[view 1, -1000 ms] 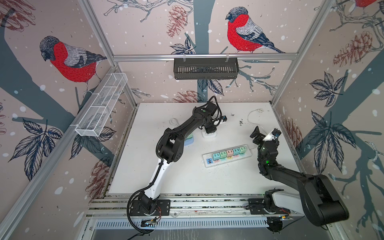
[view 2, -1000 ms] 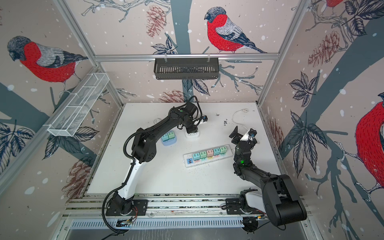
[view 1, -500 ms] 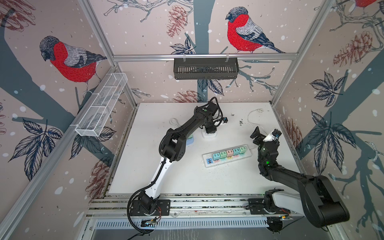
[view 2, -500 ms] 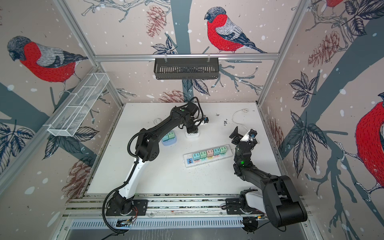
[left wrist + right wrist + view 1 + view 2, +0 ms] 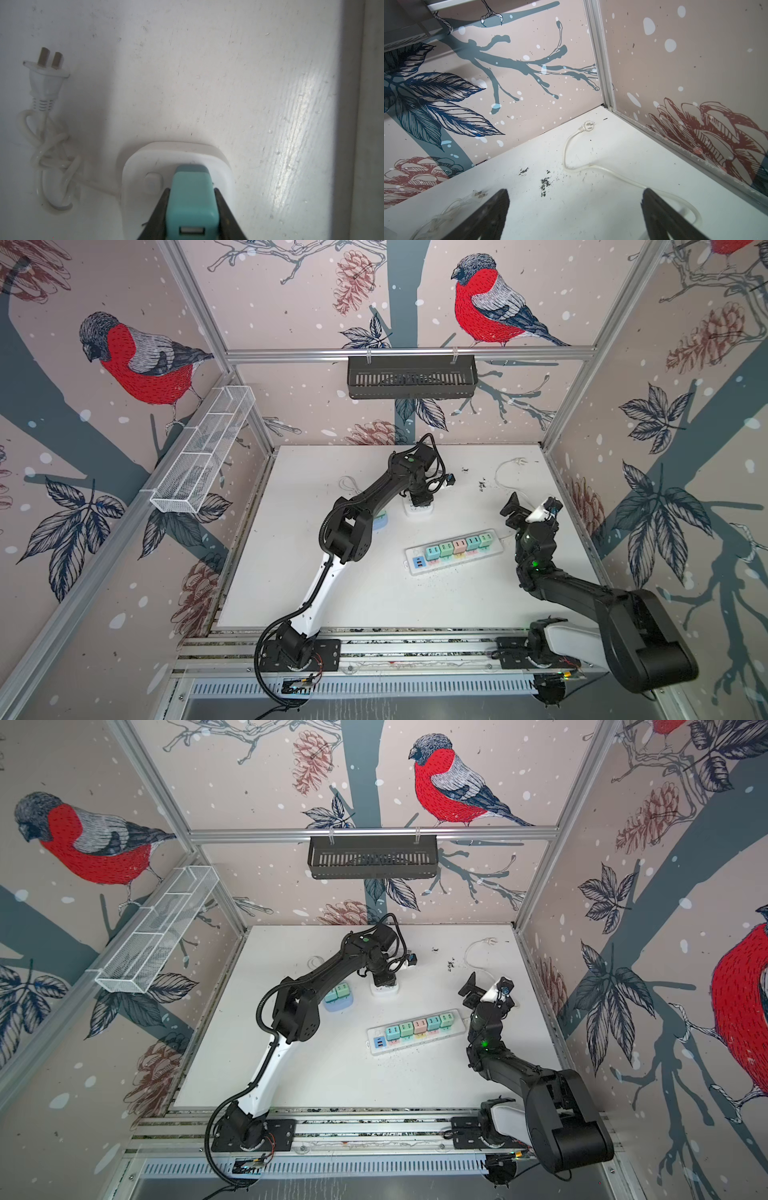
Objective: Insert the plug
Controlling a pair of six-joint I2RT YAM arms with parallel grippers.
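Note:
In the left wrist view a teal plug (image 5: 192, 199) with a USB port stands pushed into a white square socket (image 5: 137, 176) on the table. My left gripper (image 5: 191, 189) straddles the plug, its dark fingers (image 5: 160, 207) close along both sides. Whether they still press it I cannot tell. In both top views the left gripper (image 5: 420, 499) (image 5: 382, 979) points down onto the socket (image 5: 419, 512) (image 5: 384, 992) at the back middle. My right gripper (image 5: 530, 506) (image 5: 575, 193) hangs open and empty above the table at the right.
A white power strip (image 5: 455, 551) carries several coloured plugs. A blue base (image 5: 338, 1002) with two teal plugs sits beside the left arm. A loose white cord plug (image 5: 46, 79) lies near the socket, another cord (image 5: 586, 126) in the back right corner. Wire baskets (image 5: 203, 452) (image 5: 411, 377) hang on the walls.
The left arm has shifted slightly while its gripper stays over the socket. The right arm has not moved.

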